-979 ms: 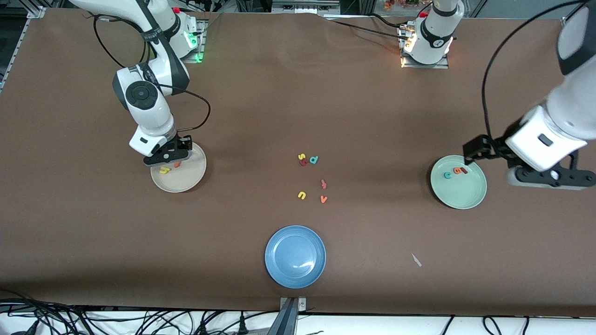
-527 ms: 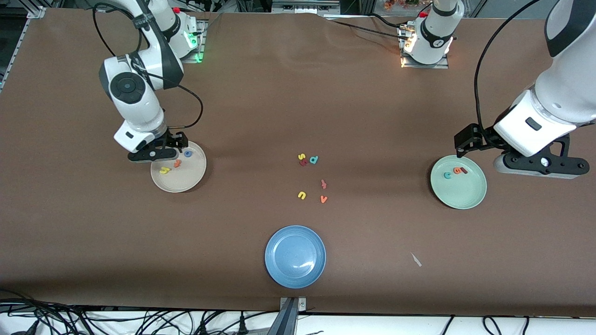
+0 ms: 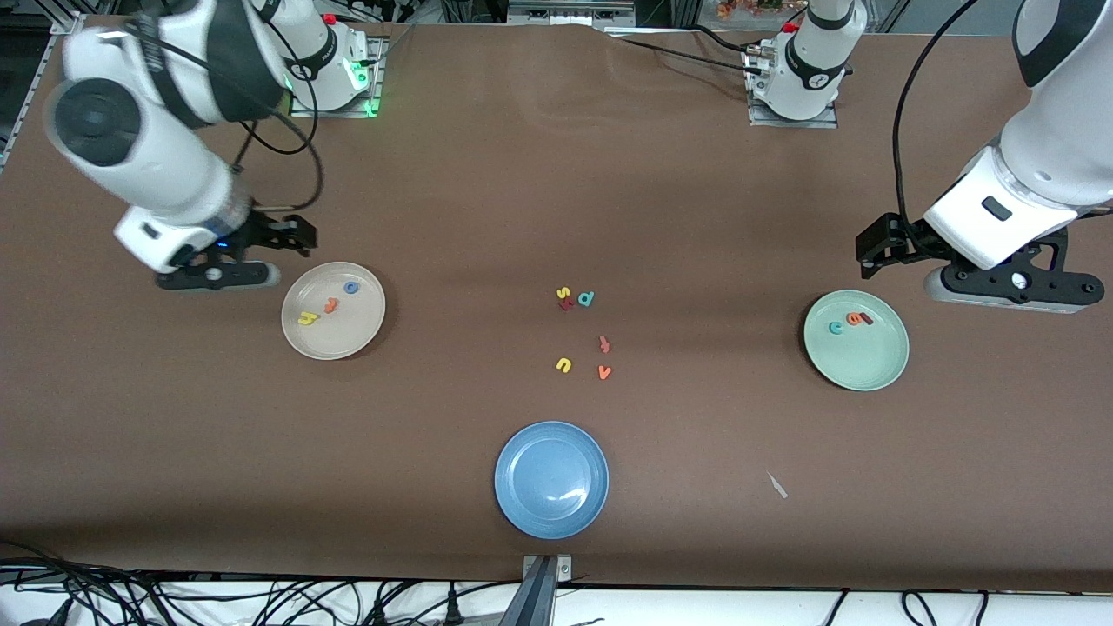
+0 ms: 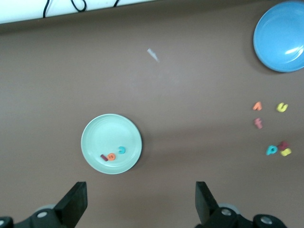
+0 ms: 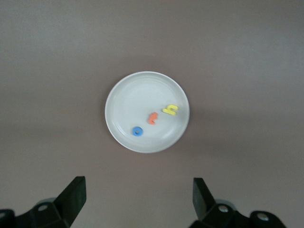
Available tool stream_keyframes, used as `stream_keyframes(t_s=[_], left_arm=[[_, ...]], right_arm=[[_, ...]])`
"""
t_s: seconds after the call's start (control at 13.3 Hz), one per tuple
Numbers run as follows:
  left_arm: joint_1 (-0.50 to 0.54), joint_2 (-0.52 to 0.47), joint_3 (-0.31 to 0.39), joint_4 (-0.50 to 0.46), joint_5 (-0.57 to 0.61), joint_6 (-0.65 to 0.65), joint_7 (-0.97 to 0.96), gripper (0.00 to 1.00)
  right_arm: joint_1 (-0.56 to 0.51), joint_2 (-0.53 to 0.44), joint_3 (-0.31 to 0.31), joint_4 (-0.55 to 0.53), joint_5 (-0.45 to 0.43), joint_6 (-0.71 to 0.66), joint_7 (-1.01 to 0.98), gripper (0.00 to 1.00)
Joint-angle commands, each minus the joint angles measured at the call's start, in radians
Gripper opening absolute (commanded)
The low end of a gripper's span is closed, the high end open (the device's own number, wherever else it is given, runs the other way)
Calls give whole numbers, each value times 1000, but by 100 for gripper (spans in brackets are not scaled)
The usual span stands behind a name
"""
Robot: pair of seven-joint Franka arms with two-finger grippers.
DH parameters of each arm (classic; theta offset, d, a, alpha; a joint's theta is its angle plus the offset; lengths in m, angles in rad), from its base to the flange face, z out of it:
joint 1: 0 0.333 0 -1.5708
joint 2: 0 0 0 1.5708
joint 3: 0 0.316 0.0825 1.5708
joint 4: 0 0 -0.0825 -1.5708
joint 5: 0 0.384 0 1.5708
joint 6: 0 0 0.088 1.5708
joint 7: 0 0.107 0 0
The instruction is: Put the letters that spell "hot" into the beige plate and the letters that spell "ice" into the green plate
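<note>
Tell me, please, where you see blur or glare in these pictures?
Front view: the right arm is smeared by motion; a white glint sits on the blue plate. Left wrist view: the same glint on that plate. Right wrist view: even light, no glare.

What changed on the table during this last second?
The right gripper let the blue o go into the beige plate, then rose off it toward the right arm's end, open. The left gripper drew slightly away from the green plate, open. The plates and other letters stayed put.
</note>
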Motion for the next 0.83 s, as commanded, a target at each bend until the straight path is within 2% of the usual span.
stream_keyframes(t_s=[0.0, 0.23, 0.38, 0.75], left_arm=[[31, -54, 16, -89, -32, 34, 49, 100], [47, -53, 11, -83, -57, 36, 58, 100], [45, -51, 11, -79, -57, 37, 58, 100], [42, -48, 11, -73, -58, 39, 58, 100]], right_arm=[[-3, -39, -106, 38, 73, -66, -122, 99], [-9, -56, -139, 61, 73, -66, -111, 100], [-9, -36, -139, 109, 73, -95, -110, 100], [-6, -36, -137, 113, 67, -96, -110, 100]])
